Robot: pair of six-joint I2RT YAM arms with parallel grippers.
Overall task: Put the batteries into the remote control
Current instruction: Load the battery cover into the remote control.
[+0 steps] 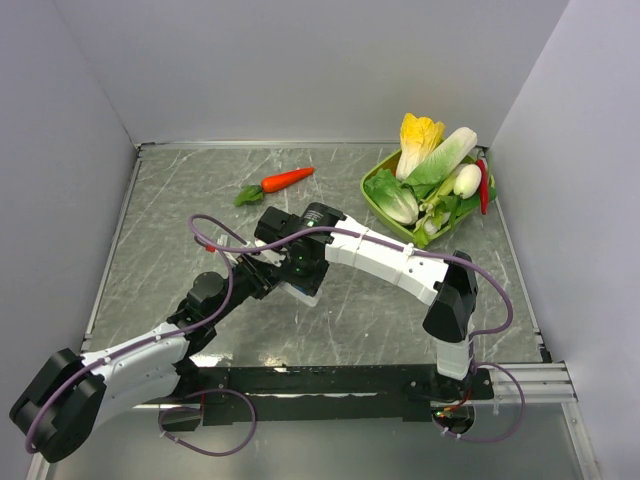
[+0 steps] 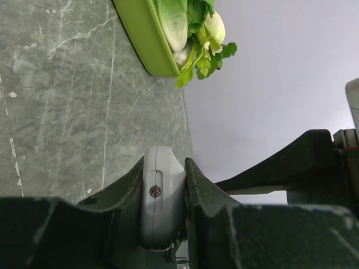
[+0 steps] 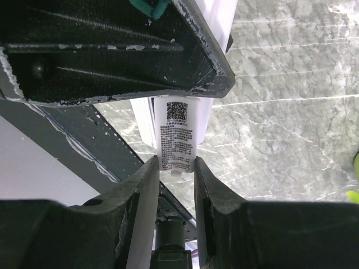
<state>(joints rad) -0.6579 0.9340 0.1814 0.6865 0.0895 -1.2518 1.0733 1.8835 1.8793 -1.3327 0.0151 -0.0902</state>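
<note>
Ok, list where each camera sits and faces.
Top external: above and behind the bases, looking down on the table; left arm and right arm showing.
Left wrist: on the left arm, facing the vegetable tray; left gripper clamps the remote control.
Right wrist: on the right arm, facing the table; right gripper grips the remote control's labelled end.
Shared: the remote control, both wrist views.
</note>
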